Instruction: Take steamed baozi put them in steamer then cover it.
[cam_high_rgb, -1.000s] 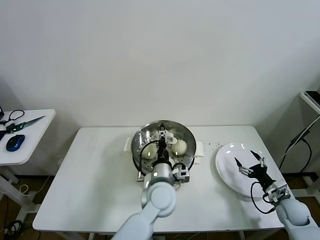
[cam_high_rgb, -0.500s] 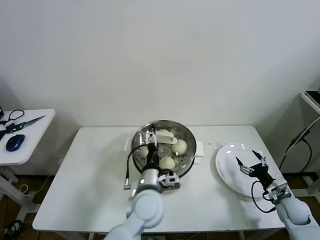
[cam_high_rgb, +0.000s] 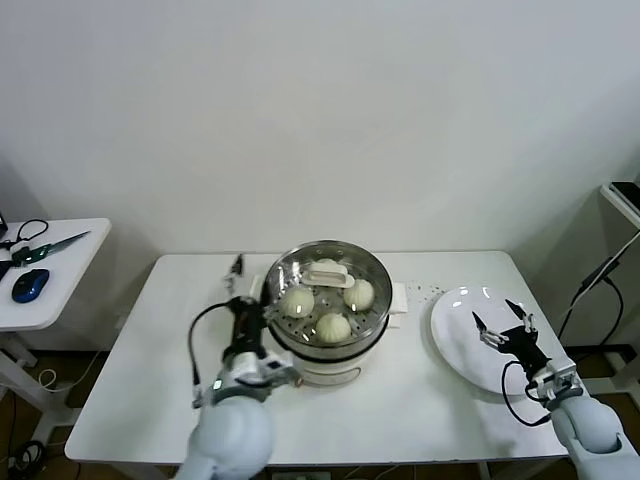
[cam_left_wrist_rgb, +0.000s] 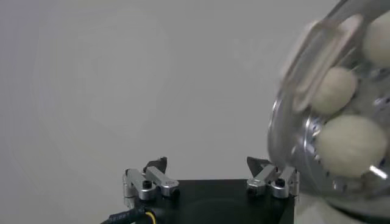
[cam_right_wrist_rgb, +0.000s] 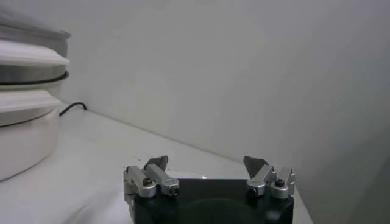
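Nearest the robot, the left arm's grey wrist is high over the front of the white table, left of the steamer. Its left pincer points up toward the back wall, beside the steamer's left side, fingers spread wide, nothing between them; the left wrist view shows the same empty gap. On the right side the right pincer hovers over the white plate, also wide apart and empty, confirmed in the right wrist view. The plate lies flat near the table's right edge and is bare where visible. Mid-table stands the steamer, shiny steel pot on a white base with side handles. Inside it are the steamed baozi: one at the left, one at the front, one at the right, and a fourth at the back, mostly hidden under the white handle. The cover is on the steamer, clear glass with its white handle toward the back; buns show through it. In the left wrist view the lid's handle and buns appear through the glass. Farther off to the left, a separate side table carries a blue mouse and scissors.
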